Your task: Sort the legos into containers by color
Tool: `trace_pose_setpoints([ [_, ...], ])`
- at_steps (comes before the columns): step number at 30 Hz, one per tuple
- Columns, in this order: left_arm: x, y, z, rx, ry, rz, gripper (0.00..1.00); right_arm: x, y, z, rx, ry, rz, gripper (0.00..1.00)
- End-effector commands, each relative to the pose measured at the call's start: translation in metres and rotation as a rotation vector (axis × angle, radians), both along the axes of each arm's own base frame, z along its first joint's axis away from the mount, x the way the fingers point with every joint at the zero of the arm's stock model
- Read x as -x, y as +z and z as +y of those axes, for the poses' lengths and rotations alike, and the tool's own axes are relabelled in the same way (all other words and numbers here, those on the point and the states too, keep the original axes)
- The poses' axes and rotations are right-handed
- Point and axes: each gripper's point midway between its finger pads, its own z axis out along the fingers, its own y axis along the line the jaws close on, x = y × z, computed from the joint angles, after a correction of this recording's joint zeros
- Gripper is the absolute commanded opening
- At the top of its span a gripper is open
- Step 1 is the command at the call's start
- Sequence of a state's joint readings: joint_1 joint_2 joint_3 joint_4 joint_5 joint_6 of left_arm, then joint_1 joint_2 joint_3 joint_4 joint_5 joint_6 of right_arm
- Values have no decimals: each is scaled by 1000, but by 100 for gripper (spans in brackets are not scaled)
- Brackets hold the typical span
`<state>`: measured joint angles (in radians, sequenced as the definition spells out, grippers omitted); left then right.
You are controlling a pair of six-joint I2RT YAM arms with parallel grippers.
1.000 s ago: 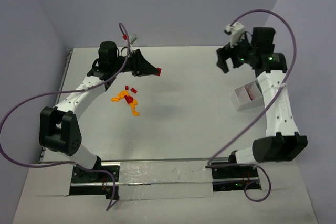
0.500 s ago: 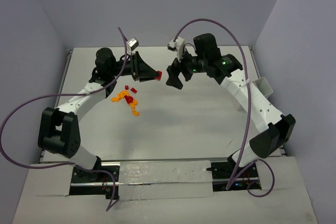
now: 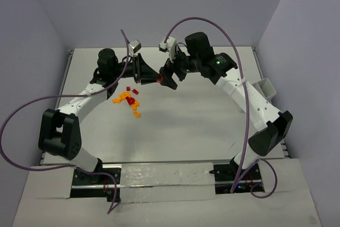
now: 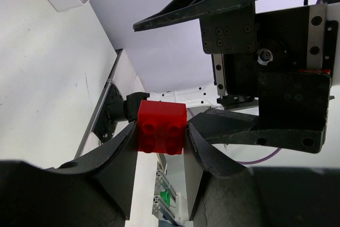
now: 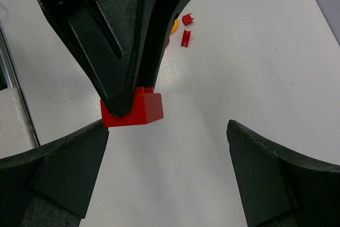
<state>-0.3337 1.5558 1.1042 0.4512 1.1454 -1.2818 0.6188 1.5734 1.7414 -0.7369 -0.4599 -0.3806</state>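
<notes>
Right now the left gripper (image 4: 161,134) is clamped on 1 red lego brick (image 4: 161,126), pinching its sides between 2 black fingertips and holding it up off the table (image 3: 202,126). The studs face the wrist camera. Opposite it, the right gripper (image 5: 167,128) is spread wide and holds nothing. Its 2 fingers flank the brick, and whether the nearer one touches it I cannot tell. The other legos (image 3: 127,101), orange and red, lie in a loose cluster on the table beside the left arm. A white container (image 3: 264,87) sits at the table's right edge, well apart from both grippers.
</notes>
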Motion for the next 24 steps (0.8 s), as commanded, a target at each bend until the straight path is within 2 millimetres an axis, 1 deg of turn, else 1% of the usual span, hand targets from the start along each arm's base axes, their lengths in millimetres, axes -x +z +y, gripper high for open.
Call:
trace_pose_setpoints([
  [1,8,22,-3,18,-19,-63,0,-2,24,14,-23,27,-80,98],
  [5,7,18,-6,7,-13,-55,0,1,24,19,-15,42,-89,97],
  [8,7,16,-8,3,-13,-51,0,2,24,21,-11,46,-96,92],
  [9,7,16,-9,2,-13,-54,0,1,23,22,-9,42,-99,85],
  [11,8,16,-9,3,-16,-54,0,0,22,21,-1,38,-103,76],
  [13,9,17,-9,4,-18,-55,0,-3,19,20,10,29,-111,62],
  [14,9,18,-9,6,-19,-58,0,-4,18,19,16,26,-115,60],
  [18,12,22,-8,25,-22,-72,0,-3,7,12,54,13,-114,60],
  [24,13,27,-7,44,-24,-80,0,-2,-4,2,97,-8,-102,65],
])
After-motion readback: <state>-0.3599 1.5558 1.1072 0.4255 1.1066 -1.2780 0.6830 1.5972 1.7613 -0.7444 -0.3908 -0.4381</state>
